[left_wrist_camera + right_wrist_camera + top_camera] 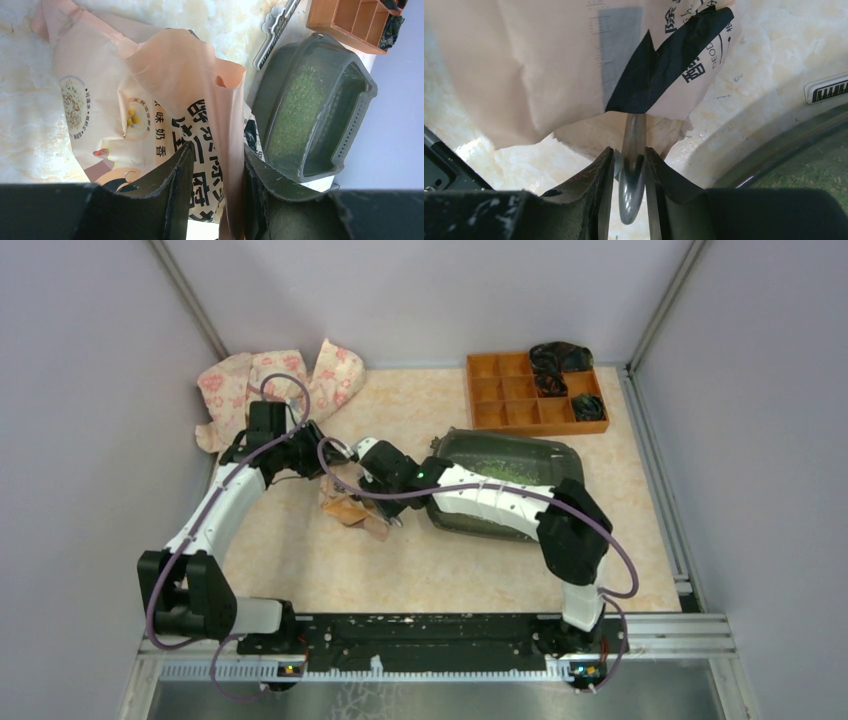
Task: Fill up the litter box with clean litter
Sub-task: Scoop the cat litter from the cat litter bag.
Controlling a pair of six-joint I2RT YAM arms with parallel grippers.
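The dark litter box (566, 456) lies right of centre, with clean litter (500, 470) as a green band inside. In the left wrist view the litter box (350, 125) holds clean litter (295, 110) along its floor. A peach printed bag (165, 100) lies left of the box. My left gripper (215, 150) is open astride the bag's upper fold. The paper leans on the right finger. My right gripper (630, 152) is open around a grey metal scoop handle (631, 175), which runs into the bag (549, 65). A thin gap shows on the handle's left side.
An orange compartmented organiser (500, 390) with dark items stands at the back right. A floral cloth (260, 380) is bunched at the back left. A pale slotted tool (277, 27) lies on the table between bag and box. Grey walls close in on three sides.
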